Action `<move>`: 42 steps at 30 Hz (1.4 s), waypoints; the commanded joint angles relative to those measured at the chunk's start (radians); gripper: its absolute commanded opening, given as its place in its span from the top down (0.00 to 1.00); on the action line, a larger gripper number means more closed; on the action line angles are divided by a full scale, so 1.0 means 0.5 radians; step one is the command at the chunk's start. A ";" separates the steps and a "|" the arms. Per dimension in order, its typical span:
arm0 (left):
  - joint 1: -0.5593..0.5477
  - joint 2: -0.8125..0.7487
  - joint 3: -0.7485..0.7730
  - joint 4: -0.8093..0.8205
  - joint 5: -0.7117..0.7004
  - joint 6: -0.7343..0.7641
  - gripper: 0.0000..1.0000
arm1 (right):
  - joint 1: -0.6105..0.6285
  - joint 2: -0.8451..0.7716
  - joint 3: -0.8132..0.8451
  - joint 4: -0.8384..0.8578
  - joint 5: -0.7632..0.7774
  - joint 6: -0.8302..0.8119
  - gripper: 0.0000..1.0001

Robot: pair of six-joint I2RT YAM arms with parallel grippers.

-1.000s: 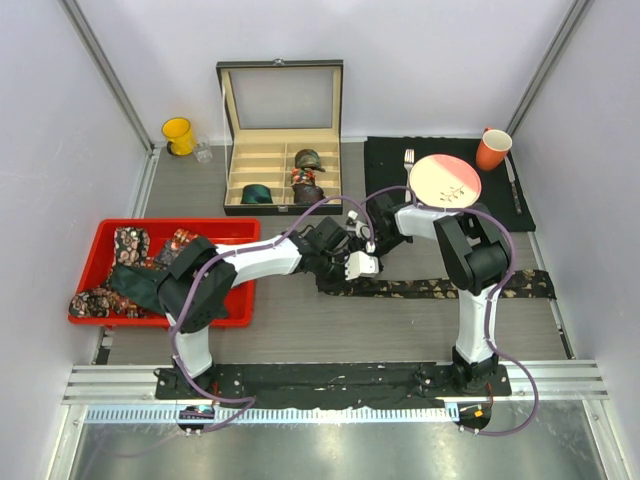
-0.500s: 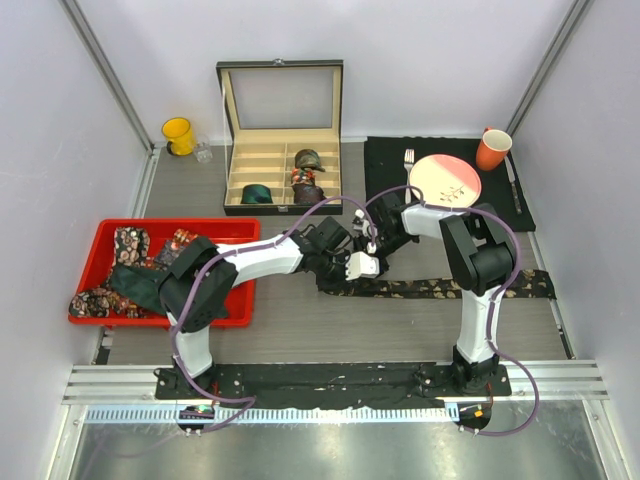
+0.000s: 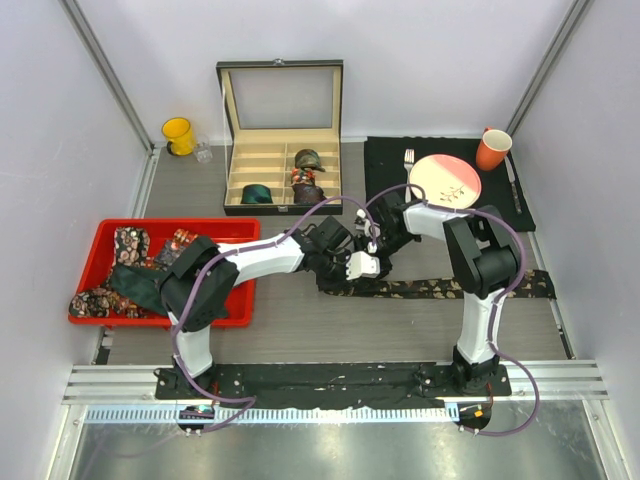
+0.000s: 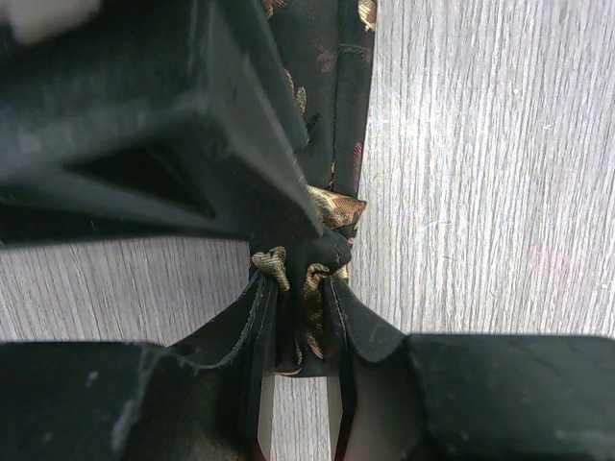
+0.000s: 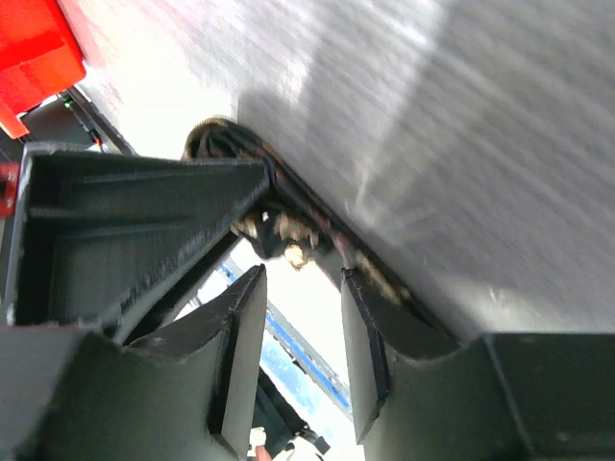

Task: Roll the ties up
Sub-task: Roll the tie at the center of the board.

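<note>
Near edge first: bare table (image 3: 300, 335) in front of the arm bases, then the tie (image 3: 450, 288), dark floral, lying flat as one long strip running out to the right, past the right arm's upright. Its left end is where both arms meet. The left gripper (image 4: 298, 288) is pinched tight on that end, fabric bunched into a small fold between the tips. The right gripper (image 5: 300, 288) sits right against it with its jaws apart and nothing between them, the little bunch just beyond its tips. Step, as I read it: the very start of the roll, first turn barely formed, almost all the length unrolled. Next move probably needs the right side to pin or re-take the fold so the left can turn it along the strip without the coil going slack. The top view gives the whole strip but the grippers overlap and hide the pinch; the left wrist view shows the pinch clearly; the right wrist view is glary and blurred, but the empty gap reads fine. Further left, a red bin (image 3: 110, 320) with spare ties (image 3: 130, 245). Far side: a compartment box (image 3: 262, 152) with rolled ties (image 3: 307, 158), and a black mat (image 3: 390, 160) with a plate (image 3: 445, 182).
</note>
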 commanded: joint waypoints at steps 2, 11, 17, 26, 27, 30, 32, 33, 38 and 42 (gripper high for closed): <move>0.012 0.067 -0.003 -0.151 -0.110 -0.029 0.81 | -0.005 -0.094 -0.091 0.014 -0.032 0.056 0.58; 0.009 0.070 0.000 -0.154 -0.107 -0.032 0.81 | 0.035 0.047 -0.002 0.122 -0.066 0.099 0.75; 0.012 0.064 -0.006 -0.151 -0.101 -0.032 0.81 | 0.035 0.005 0.077 0.091 -0.057 0.081 0.89; 0.015 0.058 -0.006 -0.126 -0.088 -0.060 0.80 | 0.047 0.087 0.029 0.042 0.075 -0.026 0.99; 0.015 0.058 -0.006 -0.126 -0.091 -0.054 0.80 | 0.050 0.093 0.016 0.045 0.081 -0.029 0.99; 0.015 0.061 -0.003 -0.135 -0.085 -0.054 0.80 | 0.050 0.109 0.007 0.054 0.069 -0.023 0.96; 0.015 0.064 -0.006 -0.138 -0.085 -0.054 0.80 | 0.050 0.103 0.010 0.079 0.038 0.025 0.77; 0.015 0.064 -0.006 -0.138 -0.085 -0.054 0.80 | 0.047 0.094 0.004 0.097 0.023 0.038 0.75; 0.015 0.067 -0.006 -0.126 -0.082 -0.057 0.80 | 0.050 0.115 0.001 0.189 -0.069 0.151 0.70; 0.015 0.073 -0.003 -0.123 -0.082 -0.060 0.80 | 0.053 0.087 0.007 0.235 -0.146 0.216 0.78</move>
